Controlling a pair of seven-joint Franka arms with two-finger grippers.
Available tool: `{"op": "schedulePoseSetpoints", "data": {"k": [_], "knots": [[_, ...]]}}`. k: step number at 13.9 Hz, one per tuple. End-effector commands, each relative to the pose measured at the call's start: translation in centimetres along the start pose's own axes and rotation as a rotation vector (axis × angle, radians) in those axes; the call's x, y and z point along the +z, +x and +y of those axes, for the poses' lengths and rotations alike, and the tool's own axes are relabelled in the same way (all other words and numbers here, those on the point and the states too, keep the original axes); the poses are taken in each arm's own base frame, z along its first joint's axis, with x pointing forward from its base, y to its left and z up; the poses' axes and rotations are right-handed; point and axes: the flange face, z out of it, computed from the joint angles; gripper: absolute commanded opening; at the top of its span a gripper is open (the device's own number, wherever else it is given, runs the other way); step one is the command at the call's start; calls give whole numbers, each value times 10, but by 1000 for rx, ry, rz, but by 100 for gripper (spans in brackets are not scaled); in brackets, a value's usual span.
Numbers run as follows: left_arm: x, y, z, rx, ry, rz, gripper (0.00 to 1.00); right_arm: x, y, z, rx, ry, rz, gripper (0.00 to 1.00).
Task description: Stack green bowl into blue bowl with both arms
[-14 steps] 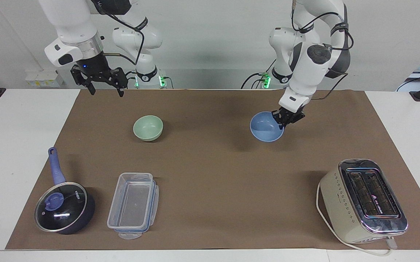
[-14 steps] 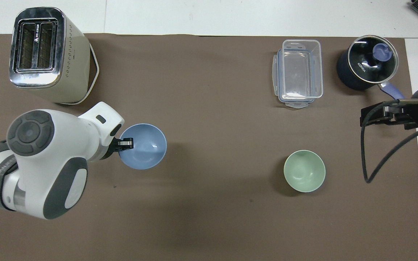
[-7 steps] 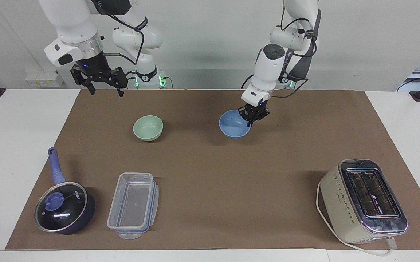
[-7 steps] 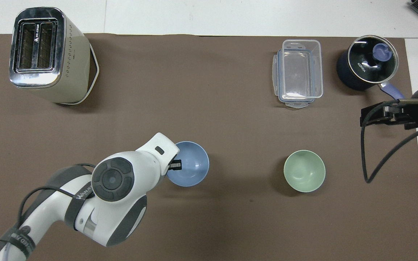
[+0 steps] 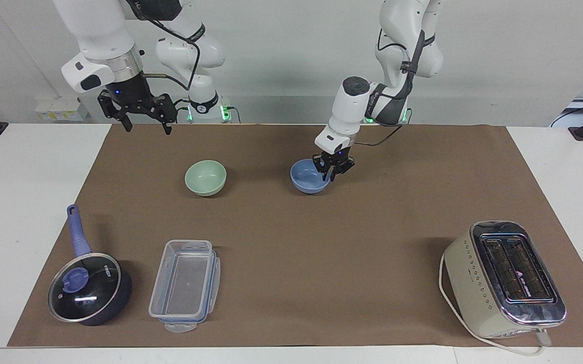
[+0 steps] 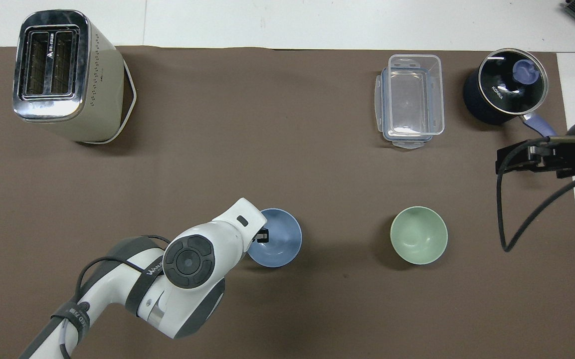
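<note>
While the left gripper [image 5: 332, 170] straddles its rim, grip unclear, the smooth round periwinkle-blue bowl [image 5: 307, 178] rests beside the glossy mint-green bowl [image 5: 205, 177]; the right gripper [image 5: 142, 115] hangs spread.

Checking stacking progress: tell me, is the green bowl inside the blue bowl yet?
No, the green bowl sits alone on the mat, apart from the blue bowl.

Two white jointed arms with grey joint caps, looping black cables, silver wrist ring, black two-finger tools
</note>
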Motion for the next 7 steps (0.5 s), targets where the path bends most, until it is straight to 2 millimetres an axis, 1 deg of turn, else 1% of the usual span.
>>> {"op": "schedulePoseSetpoints", "data": {"k": [1, 3, 4, 6, 7], "knots": [[-13, 27, -9, 17, -5, 17, 100, 0, -6, 1, 18, 8, 6, 100], [-35, 51, -21, 23, 23, -25, 100, 0, -6, 1, 18, 8, 6, 100], [-47, 65, -31, 4, 36, -40, 100, 1, -5, 3, 21, 8, 4, 100], [-74, 91, -58, 26, 54, -69, 100, 1, -6, 2, 21, 7, 4, 100], [-89, 104, -76, 48, 59, -80, 100, 3, -6, 2, 20, 8, 1, 100]]}}
